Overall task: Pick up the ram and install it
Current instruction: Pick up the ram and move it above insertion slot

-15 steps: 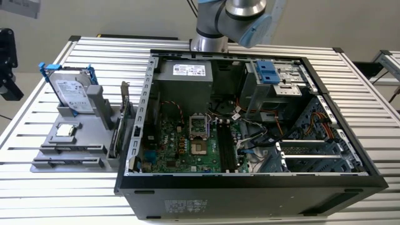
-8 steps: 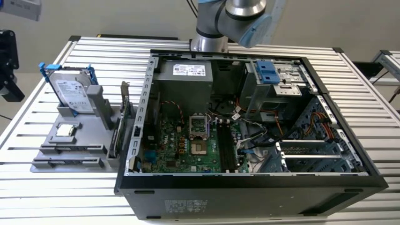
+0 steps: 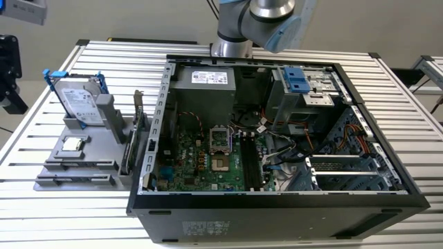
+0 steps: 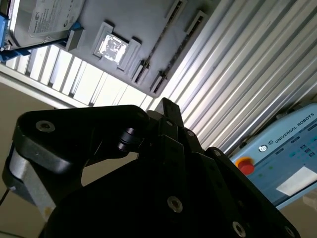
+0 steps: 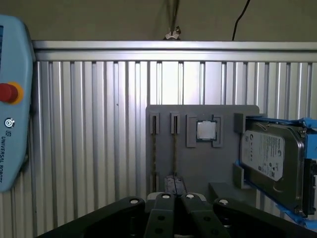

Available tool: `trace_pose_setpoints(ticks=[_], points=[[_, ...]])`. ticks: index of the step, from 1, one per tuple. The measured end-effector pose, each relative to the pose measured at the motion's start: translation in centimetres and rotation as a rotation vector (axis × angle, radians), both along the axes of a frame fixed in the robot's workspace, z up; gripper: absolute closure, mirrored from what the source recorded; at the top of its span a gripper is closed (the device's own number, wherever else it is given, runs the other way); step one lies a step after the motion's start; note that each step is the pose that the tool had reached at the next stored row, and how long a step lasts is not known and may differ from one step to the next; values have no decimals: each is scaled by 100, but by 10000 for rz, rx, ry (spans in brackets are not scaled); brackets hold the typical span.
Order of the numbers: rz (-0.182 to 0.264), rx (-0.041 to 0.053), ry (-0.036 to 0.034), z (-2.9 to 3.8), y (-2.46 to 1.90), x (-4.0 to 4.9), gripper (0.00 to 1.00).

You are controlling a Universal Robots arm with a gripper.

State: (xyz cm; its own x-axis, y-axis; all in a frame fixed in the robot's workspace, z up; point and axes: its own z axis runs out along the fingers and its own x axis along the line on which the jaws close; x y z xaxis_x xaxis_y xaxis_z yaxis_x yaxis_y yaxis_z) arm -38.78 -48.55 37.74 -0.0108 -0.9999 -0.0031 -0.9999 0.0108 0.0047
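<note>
The ram (image 3: 127, 151) looks like the thin dark sticks standing on edge in the two narrow slots of the grey holder (image 3: 83, 155), beside a taller card with a metal bracket (image 3: 140, 122). My gripper (image 5: 174, 191) hangs high above the holder. Its black fingers (image 4: 167, 113) are shut together with nothing between them. In the first wrist view the holder (image 5: 198, 163) lies beyond the fingertips, with two narrow slots (image 5: 164, 148) running along it. The open computer case (image 3: 277, 199) holds the motherboard, whose long black slots (image 3: 250, 161) lie beside the processor socket (image 3: 220, 139).
A silver hard drive in a blue frame (image 3: 78, 101) (image 5: 272, 163) stands on the holder, with a processor chip (image 3: 73, 145) (image 5: 206, 130) beside it. A light blue teach pendant (image 5: 12, 94) (image 4: 282, 158) lies on the ribbed aluminium table (image 3: 41, 207). Cables and drive bays fill the case's right side.
</note>
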Motion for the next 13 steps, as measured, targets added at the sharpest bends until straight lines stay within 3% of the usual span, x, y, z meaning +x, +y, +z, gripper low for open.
trace_pose_setpoints(ticks=[13], points=[[0, -82, 0, -50, 0, 0, 100]])
